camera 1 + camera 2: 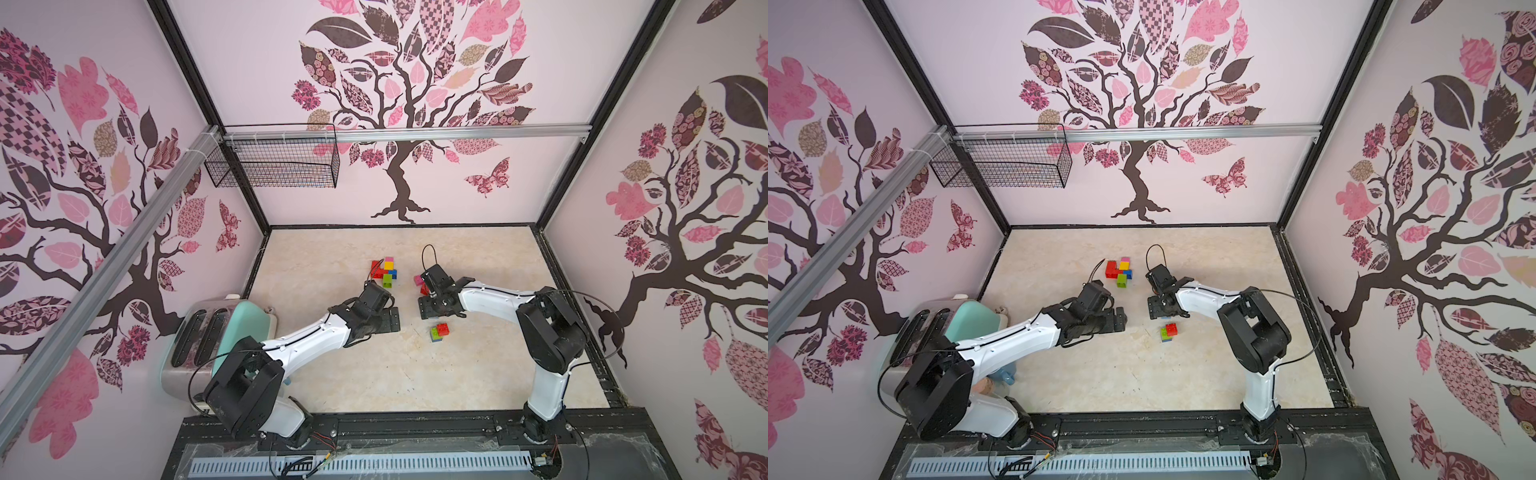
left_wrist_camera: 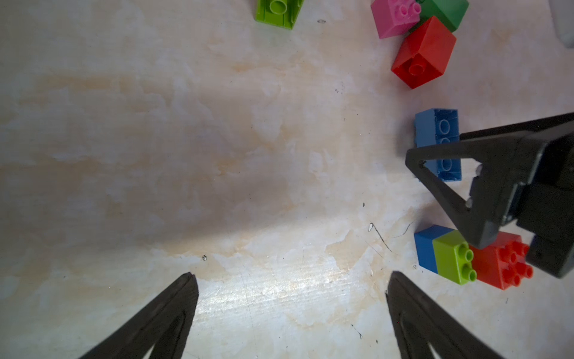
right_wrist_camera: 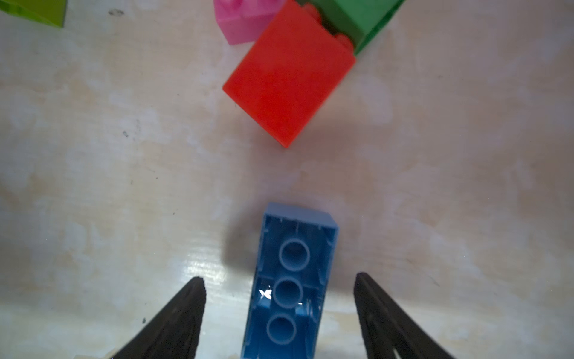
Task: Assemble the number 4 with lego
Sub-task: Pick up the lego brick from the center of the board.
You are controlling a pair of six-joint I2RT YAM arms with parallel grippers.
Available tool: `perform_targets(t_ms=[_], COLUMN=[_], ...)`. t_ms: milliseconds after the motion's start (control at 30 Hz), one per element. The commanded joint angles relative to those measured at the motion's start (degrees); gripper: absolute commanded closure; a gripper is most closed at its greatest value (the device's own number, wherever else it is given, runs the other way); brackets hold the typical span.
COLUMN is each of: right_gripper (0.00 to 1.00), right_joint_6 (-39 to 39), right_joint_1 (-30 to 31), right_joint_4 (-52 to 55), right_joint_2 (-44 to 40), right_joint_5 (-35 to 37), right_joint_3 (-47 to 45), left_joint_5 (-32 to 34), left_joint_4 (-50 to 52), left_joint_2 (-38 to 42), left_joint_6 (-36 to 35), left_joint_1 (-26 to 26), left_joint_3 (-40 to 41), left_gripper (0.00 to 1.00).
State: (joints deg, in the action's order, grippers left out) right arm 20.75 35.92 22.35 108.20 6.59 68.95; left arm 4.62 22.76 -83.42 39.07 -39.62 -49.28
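Right gripper (image 3: 279, 278) stands with its jaws apart astride the long blue brick (image 3: 295, 258). A strip of bare table (image 3: 93, 186) shows on each side, so nothing is clamped. The blue brick lies hollow side up, studs down.

The step in hand looks like picking it up. To do that well, the jaws should probably close squarely on the two long walls near the brick's middle, so that it neither pivots nor squirts out. It will likely need turning over before its studs can meet other lego.

Just past the blue brick's far end, a red brick (image 3: 289, 77) lies tipped, close against a pink brick (image 3: 245, 21) and a green brick (image 3: 360, 18). Beyond the blue brick toward the back wall sits the partly built figure (image 1: 384, 270). On the blue brick's other side, toward the arms' bases, is a small stack (image 1: 439, 331) of blue, lime and red.

Left gripper (image 2: 292, 276) hangs beside the blue brick, jaws wide over bare table, holding nothing.

Well away from the blue brick, a wire basket (image 1: 274, 162) hangs on the back rail, and no lego shows in it. A toaster (image 1: 199, 332) stands at the table's edge. Its slots are dark, and I cannot tell what they hold.
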Motion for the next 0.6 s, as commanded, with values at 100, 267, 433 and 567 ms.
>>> perform_targets(t_ms=[100,267,433,567], right_gripper=[0.37,0.43,0.46,0.51], right_joint_6=[-2.6,-2.7,-2.9,-4.3], right_joint_1=[0.3,0.4,0.9,1.8], right_joint_4=[2.8,3.3,3.9,4.3], right_joint_2=[3.6,3.4,3.2,3.6], right_joint_5=[0.4,0.3,0.1,0.6], right_joint_3=[3.7,2.5,0.5,0.0], left_joint_5=[0.6,0.6,0.9,0.9], left_joint_4=[-1.0,-1.4,-2.1,-2.5], left_joint_2=[0.1,0.1,0.7,1.6], left_joint_6=[0.4,0.7,1.3,1.3], left_joint_1=[0.3,0.3,0.4,1.2], left_joint_3=[1.6,1.7,2.5,3.3], left_gripper=[0.02,0.02,0.02,0.02])
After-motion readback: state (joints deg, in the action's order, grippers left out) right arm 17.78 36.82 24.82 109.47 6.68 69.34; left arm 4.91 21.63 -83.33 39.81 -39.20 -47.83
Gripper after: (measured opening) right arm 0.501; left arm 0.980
